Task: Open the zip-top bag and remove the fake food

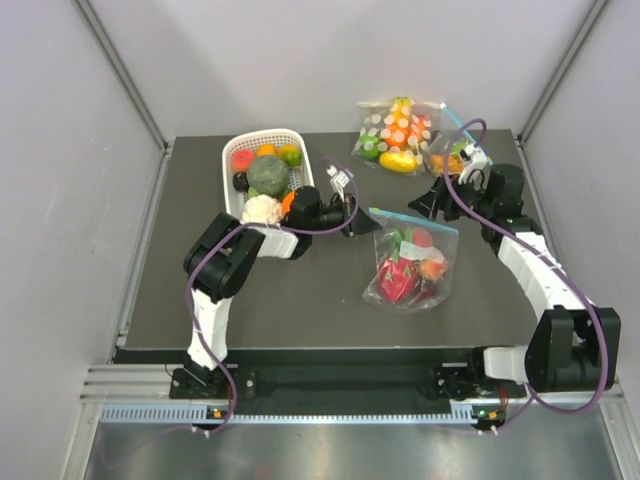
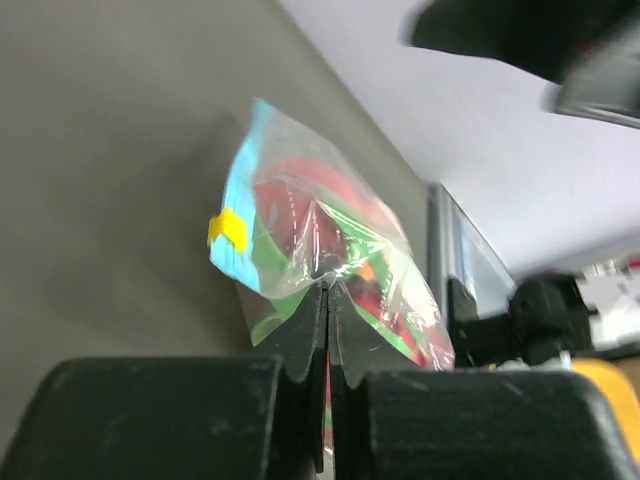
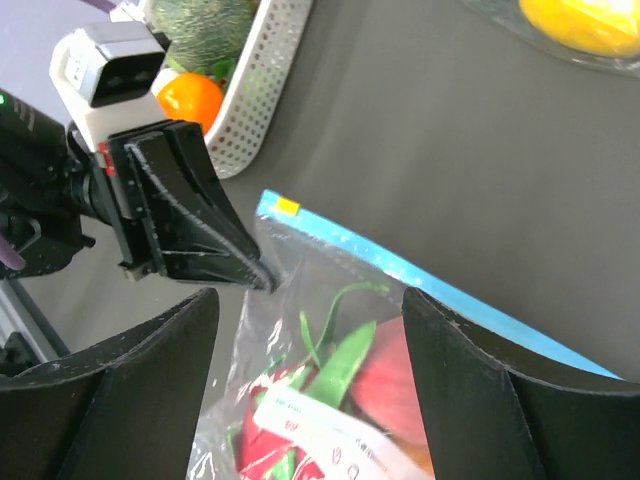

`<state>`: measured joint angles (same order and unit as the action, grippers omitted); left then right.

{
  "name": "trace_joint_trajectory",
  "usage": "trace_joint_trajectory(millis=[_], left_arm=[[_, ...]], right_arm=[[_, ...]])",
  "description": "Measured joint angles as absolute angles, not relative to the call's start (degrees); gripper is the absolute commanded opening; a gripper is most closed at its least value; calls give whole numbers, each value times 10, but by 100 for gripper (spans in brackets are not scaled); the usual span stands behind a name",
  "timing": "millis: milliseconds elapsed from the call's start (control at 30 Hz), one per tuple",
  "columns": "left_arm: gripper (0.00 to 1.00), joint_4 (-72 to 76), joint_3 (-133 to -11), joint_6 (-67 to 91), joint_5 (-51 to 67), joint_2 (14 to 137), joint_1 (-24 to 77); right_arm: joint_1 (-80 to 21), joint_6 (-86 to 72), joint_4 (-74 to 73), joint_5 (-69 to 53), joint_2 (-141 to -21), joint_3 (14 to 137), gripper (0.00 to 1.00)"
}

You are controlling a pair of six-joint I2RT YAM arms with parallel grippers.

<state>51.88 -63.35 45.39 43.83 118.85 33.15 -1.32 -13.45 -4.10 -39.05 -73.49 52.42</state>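
The zip-top bag (image 1: pixel 412 262) lies mid-table, its teal zip strip (image 1: pixel 415 221) along the far edge with a yellow slider (image 3: pixel 288 207) at the left end. Inside show a pink-red dragon fruit (image 1: pixel 397 279), a strawberry (image 1: pixel 423 238) and a peach (image 1: pixel 433 268). My left gripper (image 1: pixel 371 228) is shut on the bag's clear plastic at its left edge just below the strip; the pinch also shows in the left wrist view (image 2: pixel 328 286). My right gripper (image 1: pixel 422 207) is open and empty, hovering over the bag's top part, its jaws wide either side of it (image 3: pixel 310 330).
A white basket (image 1: pixel 229 178) of vegetables stands behind the left arm. A polka-dot bag (image 1: pixel 395 135) and a smaller clear bag (image 1: pixel 447 160) lie at the back right. Walls enclose the table on three sides.
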Motion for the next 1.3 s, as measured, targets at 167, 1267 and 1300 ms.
trace_joint_trajectory(millis=[167, 1267, 1300], left_arm=[[0, 582, -638, 462, 550, 1159, 331], [0, 726, -659, 790, 838, 1114, 342], [0, 726, -659, 792, 840, 1114, 342]], right_arm=[[-15, -129, -2, -423, -699, 495, 75], [-123, -71, 154, -768, -700, 520, 58], [-126, -49, 131, -771, -709, 534, 58]])
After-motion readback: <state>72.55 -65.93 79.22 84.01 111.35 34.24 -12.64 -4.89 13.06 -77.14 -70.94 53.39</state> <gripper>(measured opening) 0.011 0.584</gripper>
